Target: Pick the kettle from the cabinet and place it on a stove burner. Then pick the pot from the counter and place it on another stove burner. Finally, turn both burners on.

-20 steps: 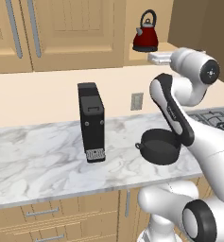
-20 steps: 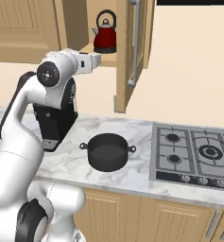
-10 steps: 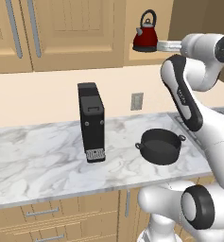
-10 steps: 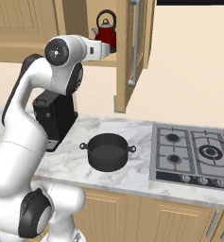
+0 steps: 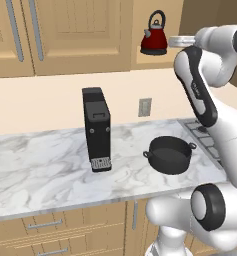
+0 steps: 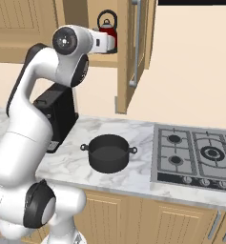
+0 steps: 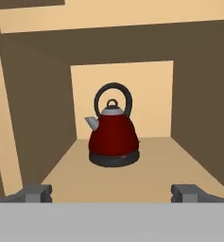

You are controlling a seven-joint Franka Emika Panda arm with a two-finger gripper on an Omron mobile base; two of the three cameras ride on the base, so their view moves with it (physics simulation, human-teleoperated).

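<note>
The dark-red kettle (image 7: 114,134) stands upright on the shelf of the open cabinet (image 7: 33,118), straight ahead of my gripper (image 7: 112,194). The gripper is open and empty, its fingertips (image 7: 35,193) wide apart and short of the kettle. From the left base view the kettle (image 5: 154,37) sits just left of the gripper (image 5: 177,41). In the right base view the hand partly covers the kettle (image 6: 107,26). The black pot (image 5: 170,154) (image 6: 108,152) rests on the marble counter (image 5: 40,170) left of the stove burners (image 6: 200,155).
A tall black boxy appliance (image 5: 97,129) (image 6: 57,112) stands on the counter under the arm. The open cabinet door (image 6: 136,47) hangs just right of the hand. A wall outlet (image 5: 145,107) sits on the backsplash. Closed cabinet doors (image 5: 65,30) lie to the left.
The arm has lifted the hand and brought it level with the cabinet shelf, closer to the kettle. The jaws have stayed open. Kettle and pot have not moved.
</note>
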